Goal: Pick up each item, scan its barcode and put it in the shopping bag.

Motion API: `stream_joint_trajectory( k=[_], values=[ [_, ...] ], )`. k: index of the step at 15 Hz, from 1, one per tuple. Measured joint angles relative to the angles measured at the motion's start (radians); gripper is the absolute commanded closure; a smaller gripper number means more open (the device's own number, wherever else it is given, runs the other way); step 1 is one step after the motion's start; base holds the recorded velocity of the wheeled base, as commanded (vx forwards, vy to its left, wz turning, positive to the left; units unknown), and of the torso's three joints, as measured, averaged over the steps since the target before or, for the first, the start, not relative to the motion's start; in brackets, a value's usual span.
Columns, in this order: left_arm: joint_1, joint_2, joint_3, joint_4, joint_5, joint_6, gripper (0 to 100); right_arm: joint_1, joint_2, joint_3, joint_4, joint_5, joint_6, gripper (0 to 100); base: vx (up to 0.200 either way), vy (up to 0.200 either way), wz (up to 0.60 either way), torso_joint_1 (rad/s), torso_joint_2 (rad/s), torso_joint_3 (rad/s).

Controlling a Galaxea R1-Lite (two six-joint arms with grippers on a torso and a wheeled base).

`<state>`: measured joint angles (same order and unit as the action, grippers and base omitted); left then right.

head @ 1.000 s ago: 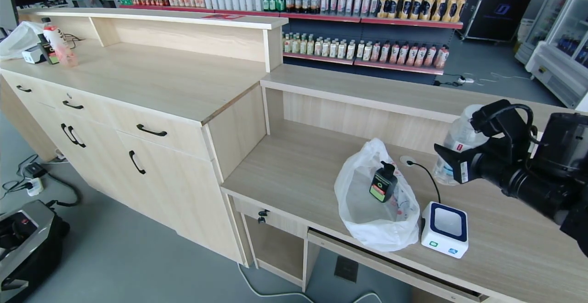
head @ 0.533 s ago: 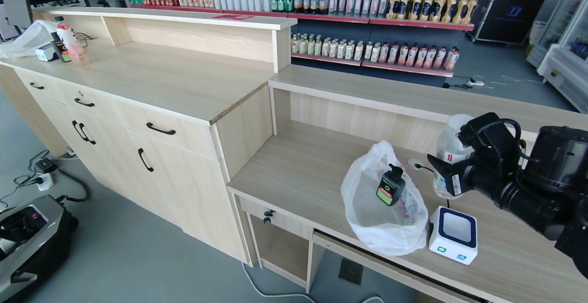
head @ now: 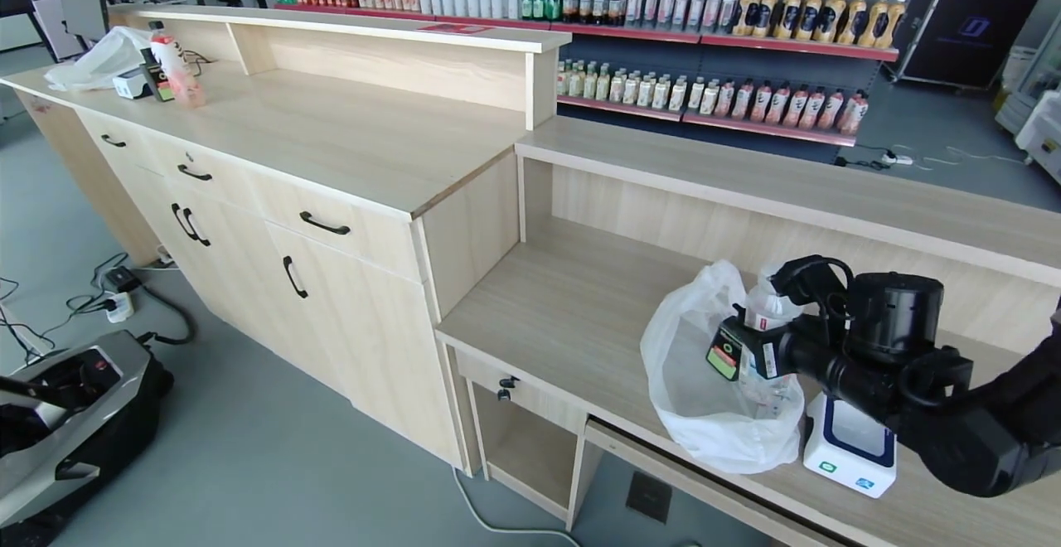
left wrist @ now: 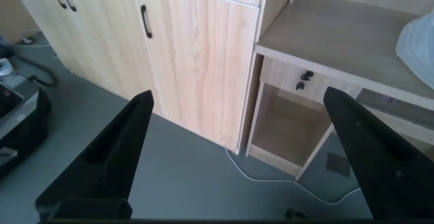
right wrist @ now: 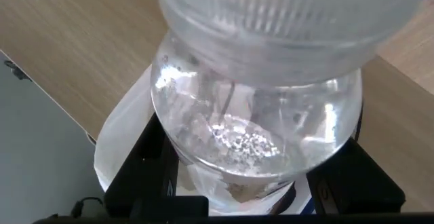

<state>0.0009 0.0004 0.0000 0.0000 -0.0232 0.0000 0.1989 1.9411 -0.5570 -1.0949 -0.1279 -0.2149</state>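
R gripper [head: 771, 352] is clamping a clear bottle [head: 763, 308] by its sides, jaws closed only as far as the body allows, w/ black fingers showing either side of it in the wrist view. It's holding the bottle roughly upright right at the mouth of the bag [head: 688, 365]. Can't tell whether the base is already dipping past the rim or just hanging over it.

Bag is sitting open on the counter [head: 580, 307], w/ a dark pump bottle [head: 724, 358] already lying inside. Scanner [head: 850, 452] is sitting just beside the bag, on the robot's R, partly behind the arm.

L gripper [left wrist: 239, 96] is hanging wide open w/ nothing in it, around counter height over the floor in front of the cabinets, well apart from the bag.

Step in hand, I'm judging: bagging this bottle, not scanning, since it's sitting over the bag and off the scanner window. Can't confirm a scan from this.

Next move is calling for a straight lowering thru the opening, missing the pump bottle and the limp rim, then parting the jaws once the base is resting. Bag is thin and floppy, so snagging the plastic on the fingers is looking like the main risk.
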Motion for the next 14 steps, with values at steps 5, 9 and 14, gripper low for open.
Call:
stream_joint_trajectory(
  k=[5,9,14],
  values=[
    [0.001,0.0,0.0,0.0,0.0,0.0,0,-0.031,0.201,-0.099,-0.093,0.104,0.051,100,0.0,0.0,0.0,0.0,0.0,0.0],
    [0.0,0.0,0.0,0.0,0.0,0.0,0,-0.034,0.299,-0.138,-0.167,0.224,0.053,100,0.0,0.0,0.0,0.0,0.0,0.0],
    [0.0,0.0,0.0,0.0,0.0,0.0,0,-0.036,0.416,-0.223,-0.208,0.237,0.052,100,0.0,0.0,0.0,0.0,0.0,0.0]
  ],
)
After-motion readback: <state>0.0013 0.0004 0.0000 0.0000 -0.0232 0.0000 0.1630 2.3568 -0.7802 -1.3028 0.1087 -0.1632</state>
